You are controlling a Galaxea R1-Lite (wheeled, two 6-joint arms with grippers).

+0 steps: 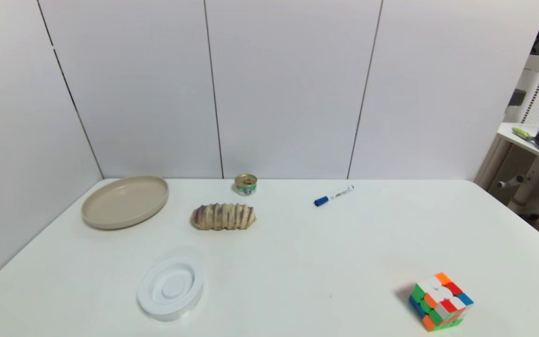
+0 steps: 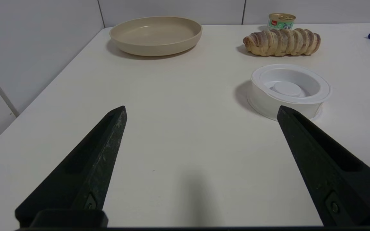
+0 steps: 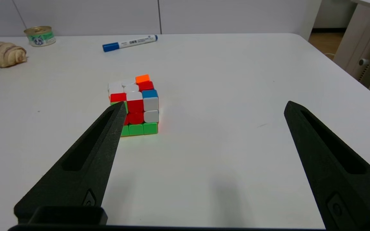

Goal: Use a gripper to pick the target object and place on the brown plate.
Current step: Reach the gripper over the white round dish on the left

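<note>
The white ringed disc [image 1: 171,288] lies on the white table at the near left; it also shows in the left wrist view [image 2: 289,90]. The beige-tan plate [image 1: 125,201] sits empty at the far left, also in the left wrist view [image 2: 155,35]. Neither arm shows in the head view. My left gripper [image 2: 201,110] is open and empty over bare table, short of the disc, which lies ahead beside one finger. My right gripper [image 3: 204,107] is open and empty near the table's front, with the colour cube [image 3: 135,106] just ahead by one finger.
A striped bread roll [image 1: 223,216] lies mid-table with a small gold-topped tin can [image 1: 245,184] behind it. A blue-capped marker [image 1: 334,195] lies at the back centre. The colour cube [image 1: 440,301] sits at the near right. White wall panels close the back and left.
</note>
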